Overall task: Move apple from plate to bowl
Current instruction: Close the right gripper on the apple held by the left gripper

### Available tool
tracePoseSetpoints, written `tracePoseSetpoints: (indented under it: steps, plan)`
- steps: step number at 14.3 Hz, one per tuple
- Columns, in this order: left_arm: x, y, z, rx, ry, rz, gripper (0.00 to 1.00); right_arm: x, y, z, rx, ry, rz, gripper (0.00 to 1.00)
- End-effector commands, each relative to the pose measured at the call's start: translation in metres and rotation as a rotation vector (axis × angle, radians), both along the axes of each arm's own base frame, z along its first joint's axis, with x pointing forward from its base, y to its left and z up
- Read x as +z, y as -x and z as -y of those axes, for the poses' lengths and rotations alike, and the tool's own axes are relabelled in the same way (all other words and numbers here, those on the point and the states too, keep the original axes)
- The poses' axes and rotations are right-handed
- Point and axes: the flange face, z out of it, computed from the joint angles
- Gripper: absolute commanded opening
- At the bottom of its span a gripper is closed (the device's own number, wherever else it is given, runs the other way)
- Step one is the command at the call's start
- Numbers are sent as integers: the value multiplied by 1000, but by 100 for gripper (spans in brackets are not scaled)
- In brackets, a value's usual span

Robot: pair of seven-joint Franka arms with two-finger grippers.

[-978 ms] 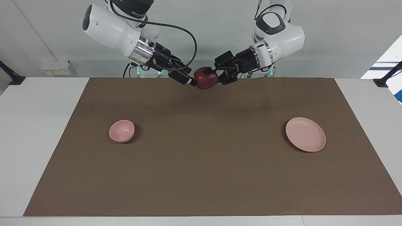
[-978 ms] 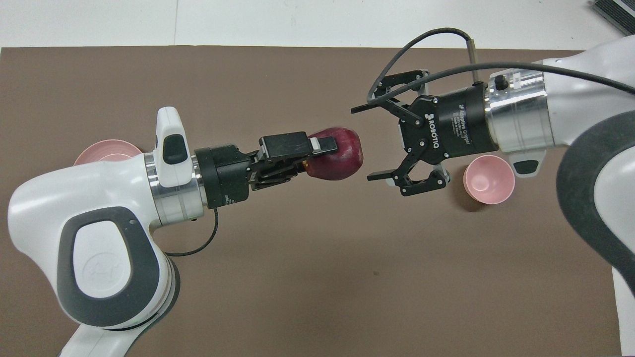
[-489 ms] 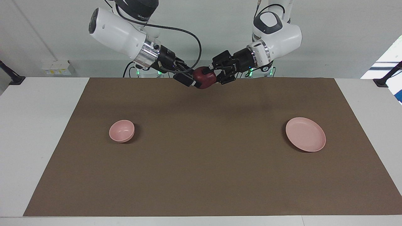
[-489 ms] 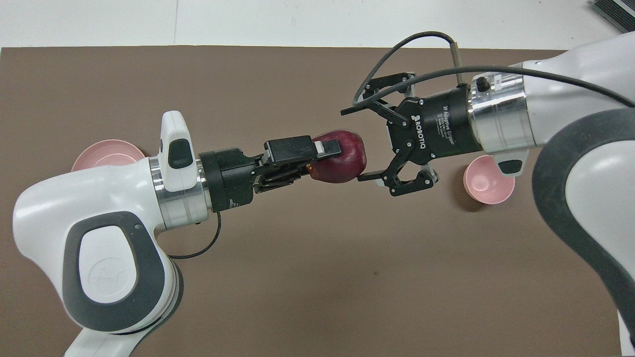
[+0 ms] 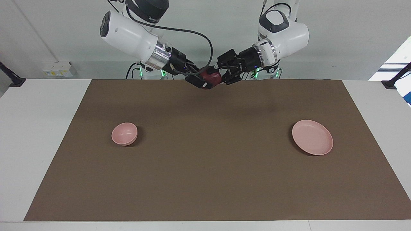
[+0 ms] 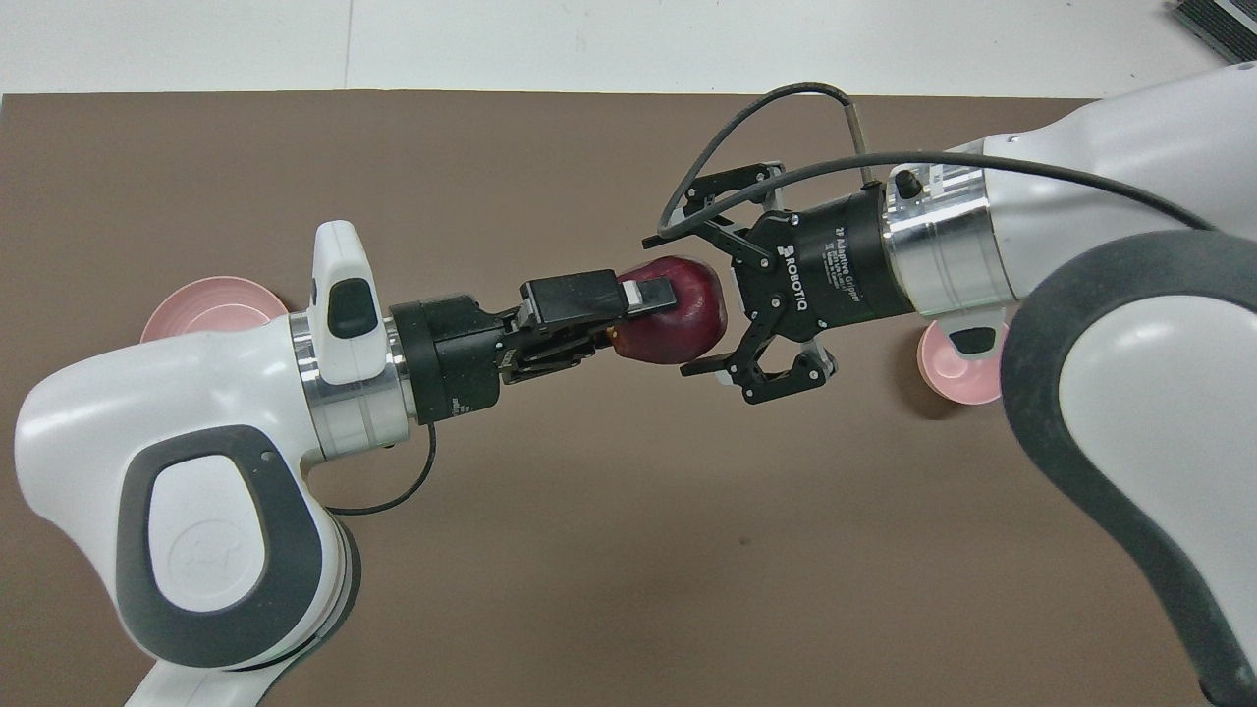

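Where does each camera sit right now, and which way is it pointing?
Facing view: high across the table, looking at both robots; both forearms and hands show, above the bowl and plate.
Overhead view: above the robots' end, looking forward and steeply down; forearms and hands show.
Shared: the apple held in the left hand, the open right hand around it, over the brown mat.

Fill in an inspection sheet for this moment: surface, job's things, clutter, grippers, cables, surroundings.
Surface: brown mat on a white table.
Job's things: apple in the air over the mat, between both grippers; plate empty, toward the left arm's end; bowl empty, toward the right arm's end.
Clutter: nothing seen.
Grippers: left gripper shut on the apple; right gripper open, its fingers either side of the apple.
Cables: black cable looping off the right wrist.
Surroundings: white wall.
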Motion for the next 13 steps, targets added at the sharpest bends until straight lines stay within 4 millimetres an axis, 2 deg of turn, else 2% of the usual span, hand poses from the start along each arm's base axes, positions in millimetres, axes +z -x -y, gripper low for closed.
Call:
tracePoseSetpoints:
  steps: [1,4,5,6,7,12,13]
  plan:
    - [5,9,-2,24,8,-1,0,0,3,-3,-3,-5,-16,100]
    - [7,11,-3,24,7,3,0,-4,5,-2,8,-4,-18,100]
    - [6,13,-3,25,3,4,0,-3,6,-2,23,-5,-3,58]
    - [7,14,-4,25,2,6,0,-3,6,-3,31,-8,-4,5]
    - [7,14,-4,26,2,6,0,-3,7,-3,39,-8,-10,0]
    - [6,14,-4,27,1,4,0,-4,5,0,49,-9,-12,0]
    - [6,12,-6,30,2,4,14,-3,4,3,51,-10,-3,0]
